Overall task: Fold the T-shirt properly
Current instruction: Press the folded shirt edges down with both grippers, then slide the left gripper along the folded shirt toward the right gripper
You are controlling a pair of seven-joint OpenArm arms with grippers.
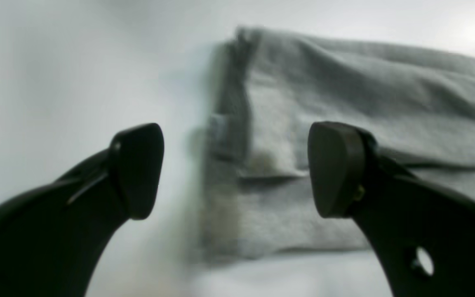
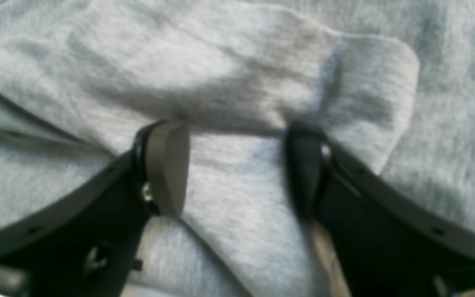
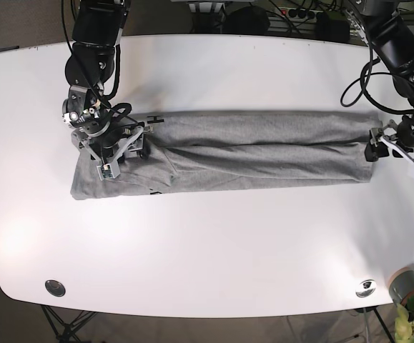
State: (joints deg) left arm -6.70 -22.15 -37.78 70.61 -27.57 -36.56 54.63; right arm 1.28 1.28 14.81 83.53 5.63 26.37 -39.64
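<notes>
The grey T-shirt (image 3: 264,150) lies on the white table (image 3: 207,250), folded lengthwise into a long band from left to right. Small black marks (image 3: 154,118) show at its far edge. My right gripper (image 3: 121,153) is over the band's left end. In the right wrist view the gripper (image 2: 235,171) is open, its fingers (image 2: 167,169) pressed down on wrinkled shirt cloth (image 2: 237,62). My left gripper (image 3: 372,145) is at the band's right end. In the left wrist view it (image 1: 237,171) is open, straddling the shirt's layered edge (image 1: 344,82).
Two round metal fittings (image 3: 54,287) (image 3: 366,287) sit near the table's front edge. A grey cup and a plant (image 3: 407,289) stand off the front right corner. Cables and equipment (image 3: 264,14) lie beyond the far edge.
</notes>
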